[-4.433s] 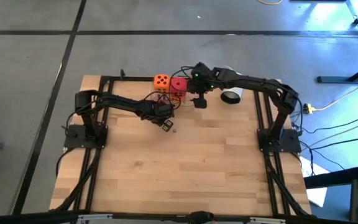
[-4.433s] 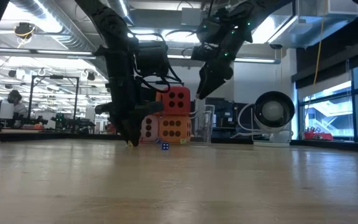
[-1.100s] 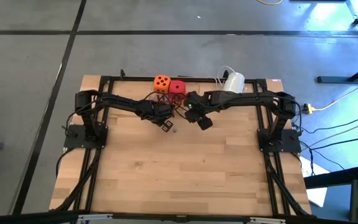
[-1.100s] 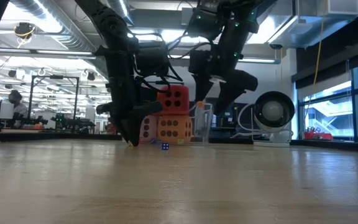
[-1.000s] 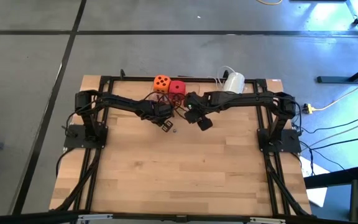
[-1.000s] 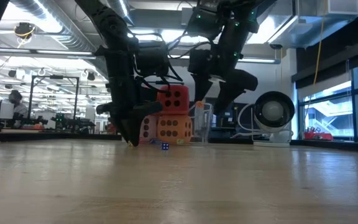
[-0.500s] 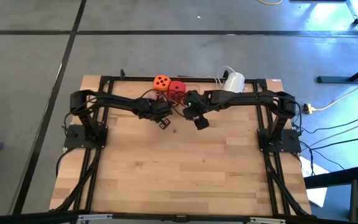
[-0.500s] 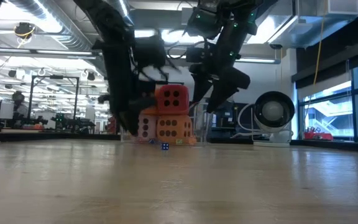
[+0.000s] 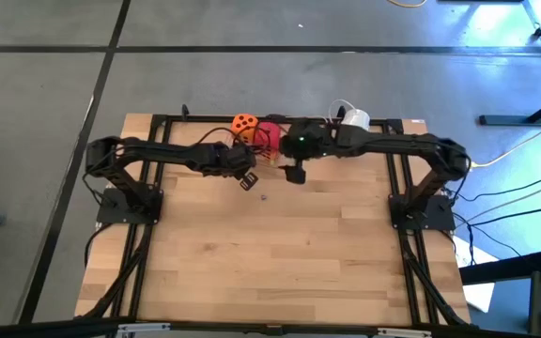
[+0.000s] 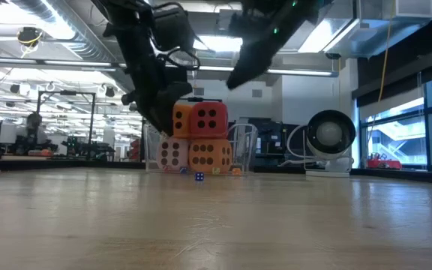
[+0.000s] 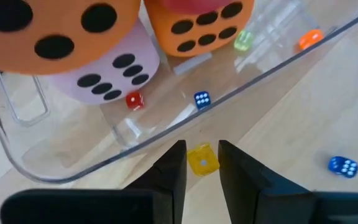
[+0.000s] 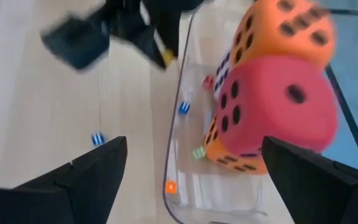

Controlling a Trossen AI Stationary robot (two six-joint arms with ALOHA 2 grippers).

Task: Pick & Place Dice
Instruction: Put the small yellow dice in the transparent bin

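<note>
Four dice point(image 10: 195, 138) sit stacked two-high in the clear tray point(image 11: 241, 81) at the worktop's point(image 9: 280, 253) far edge (placement apparently done), the left gripper point(image 11: 202, 163) nipping a tiny yellow die point(image 11: 201, 160), the right gripper point(image 12: 191, 163) hovering above, jaws spread, empty.

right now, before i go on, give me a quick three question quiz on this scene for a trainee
1. True or false: the red die sits on top of the lower orange die.
2. What does the left gripper hold? A) the red die B) a small yellow die C) nothing
3. Fill in: the right gripper is ____.
Key: 1 true; 2 B; 3 open.
</note>
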